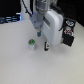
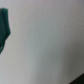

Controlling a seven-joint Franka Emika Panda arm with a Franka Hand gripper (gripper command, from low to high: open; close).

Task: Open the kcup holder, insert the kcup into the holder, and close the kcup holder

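Observation:
The kcup [image 1: 31,45], a small squat cup with a green top, stands on the white table toward the exterior view's left. My gripper [image 1: 37,32] hangs above and a little behind it, apart from it, with one teal finger and one black-and-white finger pointing down and nothing between them. The kcup holder [image 1: 68,31], a black boxy unit, stands at the exterior view's right, partly hidden behind the arm's white body [image 1: 52,21]. Whether its drawers are open cannot be told. The wrist view is blurred: it shows only pale table, a teal finger [image 2: 4,27] at the left edge and a black fingertip at the lower right corner.
Dark clutter [image 1: 10,20] lies along the table's far edge on the exterior view's left.

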